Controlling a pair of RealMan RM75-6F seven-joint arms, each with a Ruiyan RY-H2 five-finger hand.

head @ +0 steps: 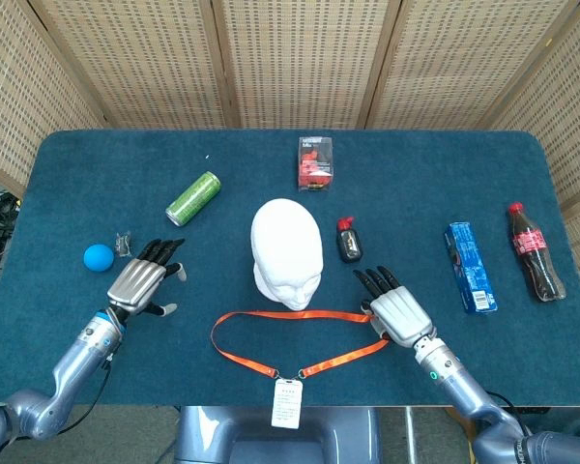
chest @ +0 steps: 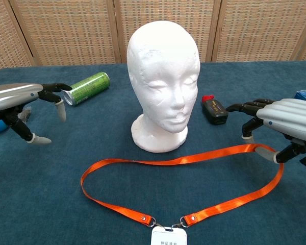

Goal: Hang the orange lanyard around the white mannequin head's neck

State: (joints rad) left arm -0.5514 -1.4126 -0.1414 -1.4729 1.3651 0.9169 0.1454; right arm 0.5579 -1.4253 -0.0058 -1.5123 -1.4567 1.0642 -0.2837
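The white mannequin head stands upright mid-table. In front of it the orange lanyard lies in a wide loop, its white badge hanging at the front edge. My right hand is at the loop's right end. The strap runs over its thumb and is raised a little there, with the fingers spread above. My left hand hovers open, left of the loop and apart from it.
A green can, a blue ball and a small black clip lie at the left. A red box stands behind the head; a small black and red item beside it. Blue packet and cola bottle lie at the right.
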